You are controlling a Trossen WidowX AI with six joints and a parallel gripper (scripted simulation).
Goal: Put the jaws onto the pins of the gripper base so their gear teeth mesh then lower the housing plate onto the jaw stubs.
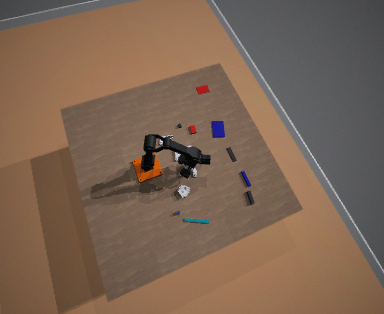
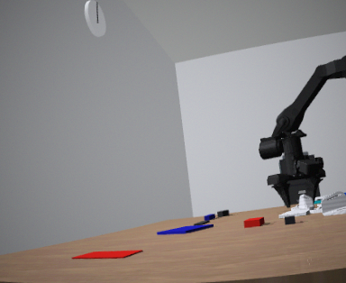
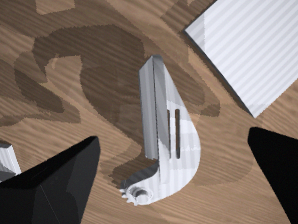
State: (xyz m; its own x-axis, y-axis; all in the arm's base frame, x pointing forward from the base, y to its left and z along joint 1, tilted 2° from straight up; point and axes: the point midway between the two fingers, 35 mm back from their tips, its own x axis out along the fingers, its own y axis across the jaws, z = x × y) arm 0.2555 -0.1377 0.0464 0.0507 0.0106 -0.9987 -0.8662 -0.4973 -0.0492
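Observation:
My gripper is open and empty, pointing down above a white jaw. The jaw lies on the table between the fingers in the wrist view, slotted side to the right, gear teeth at its lower end. The white ribbed housing plate lies at the wrist view's upper right. The white gripper base stands apart from the arm; only a corner shows at the wrist view's left edge. Another white piece, probably the second jaw, lies beyond the arm. In the top view the arm partly hides the white parts and the fingertips are unclear.
A small red block, a blue plate and a red plate lie on the table. A teal bar, a blue bar and dark bars lie around the white parts.

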